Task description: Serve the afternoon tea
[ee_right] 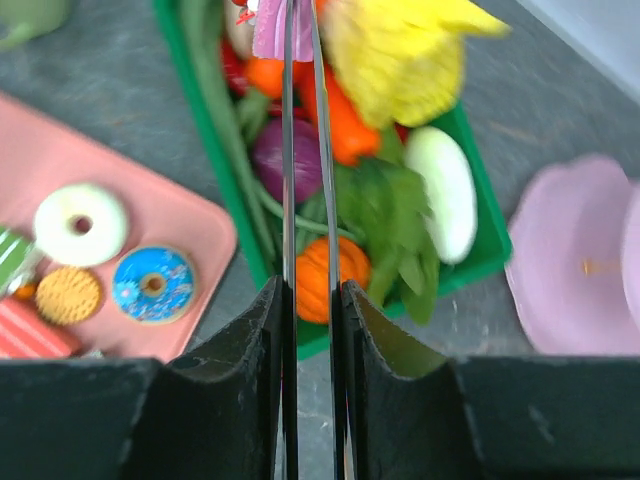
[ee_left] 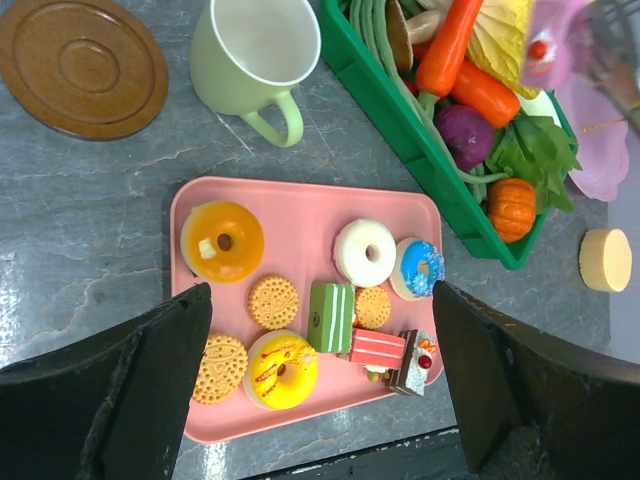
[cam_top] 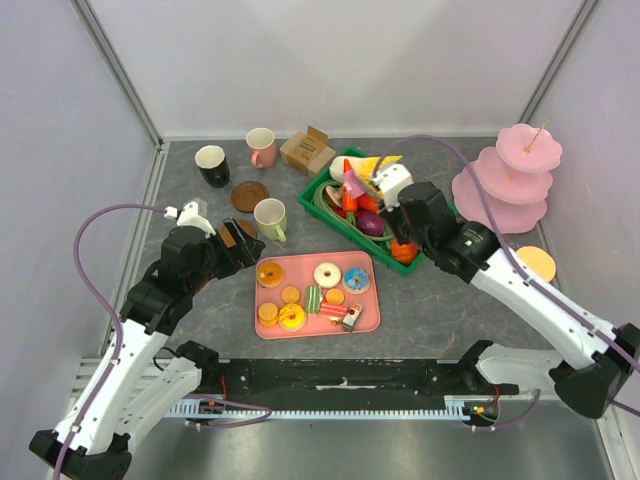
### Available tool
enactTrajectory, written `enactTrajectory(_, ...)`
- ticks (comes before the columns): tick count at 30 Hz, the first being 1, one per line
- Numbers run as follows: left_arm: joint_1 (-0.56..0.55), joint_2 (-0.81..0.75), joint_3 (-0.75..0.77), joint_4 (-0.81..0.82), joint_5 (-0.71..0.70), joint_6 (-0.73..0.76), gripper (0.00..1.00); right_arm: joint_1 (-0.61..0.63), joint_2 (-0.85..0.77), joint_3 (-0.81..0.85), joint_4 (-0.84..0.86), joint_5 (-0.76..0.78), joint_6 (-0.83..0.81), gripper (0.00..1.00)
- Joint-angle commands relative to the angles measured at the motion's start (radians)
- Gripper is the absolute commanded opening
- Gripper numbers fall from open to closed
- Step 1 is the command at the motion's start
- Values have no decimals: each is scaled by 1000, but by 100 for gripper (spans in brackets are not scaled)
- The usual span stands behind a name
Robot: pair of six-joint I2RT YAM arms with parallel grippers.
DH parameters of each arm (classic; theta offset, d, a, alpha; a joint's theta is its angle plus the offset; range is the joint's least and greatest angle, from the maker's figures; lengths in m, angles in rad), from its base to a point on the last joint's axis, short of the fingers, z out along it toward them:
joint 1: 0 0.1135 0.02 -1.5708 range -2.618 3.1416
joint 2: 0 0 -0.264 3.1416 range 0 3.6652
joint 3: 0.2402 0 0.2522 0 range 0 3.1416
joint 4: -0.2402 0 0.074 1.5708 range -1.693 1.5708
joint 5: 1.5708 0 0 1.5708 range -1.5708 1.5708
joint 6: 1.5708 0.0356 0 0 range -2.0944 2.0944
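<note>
Tray (ee_left: 300, 210): four donuts (ee_left: 364, 252), three biscuits (ee_left: 273, 301), three cake slices (ee_left: 331, 316). Crate (ee_left: 412, 140): vegetables (ee_left: 465, 135). Green mug (ee_left: 255, 55): empty, beside tray. Left gripper (ee_left: 320, 300): spread wide by tray's back left corner. Right gripper (ee_right: 308, 285): over crate, jaws nearly together; grasp cannot tell.

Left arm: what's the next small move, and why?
Probably move the left gripper right and down towards the green striped cake slice on the pink plastic tray. Its jaws stand wide open and empty by the tray's back left corner, and in its wrist view that slice lies about midway between the fingers. Round orange biscuits sit close on both sides, so a slow descent seems wise.
</note>
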Motion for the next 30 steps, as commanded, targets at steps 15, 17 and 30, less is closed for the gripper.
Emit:
enactTrajectory(15, 4, 50, -37, 141, 53, -5, 97, -414, 201, 122, 58, 421, 215, 0)
enactTrajectory(17, 2, 57, -38, 143, 52, -3, 97, -431, 236, 138, 71, 417, 204, 0)
enactTrajectory(30, 1, 77, -43, 149, 64, 0, 97, -500, 448, 224, 97, 401, 170, 2)
